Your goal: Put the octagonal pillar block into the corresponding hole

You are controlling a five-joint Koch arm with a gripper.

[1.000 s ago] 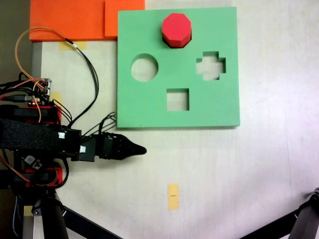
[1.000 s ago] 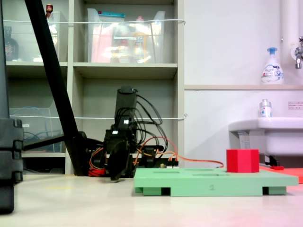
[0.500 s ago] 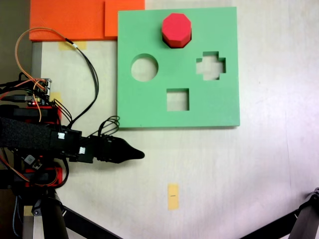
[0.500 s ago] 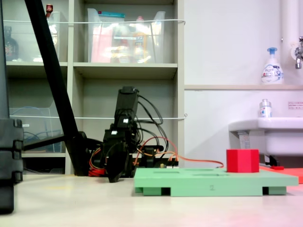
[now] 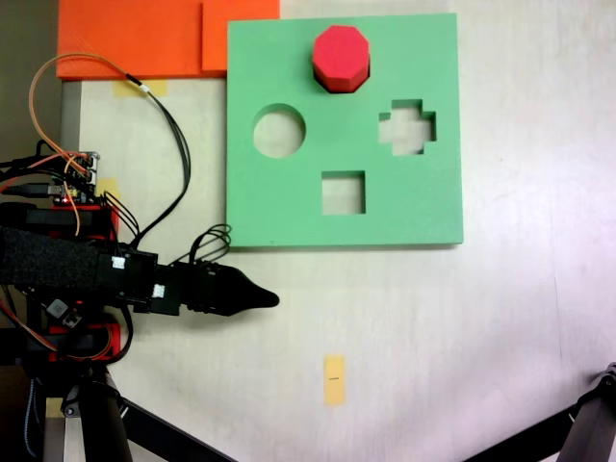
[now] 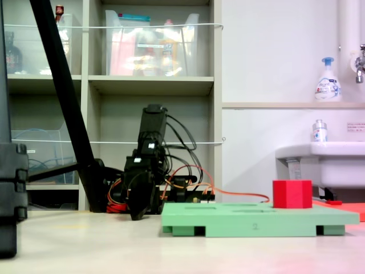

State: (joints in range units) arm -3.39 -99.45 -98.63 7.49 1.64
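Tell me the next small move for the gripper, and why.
Probably none beyond parking: the red block stands in the green board where no octagonal cutout shows, seemingly seated though protruding. The gripper lies low on the table, off the board. At most, check the block sits level.

Red octagonal pillar block (image 5: 341, 56) upright in green foam board (image 5: 289, 207), near board's far edge in the top-down fixed view, seated in eight-sided hole, which it fills and hides. Upper part stands proud above board surface in the low side fixed view (image 6: 292, 194). My pincer mostly shut.
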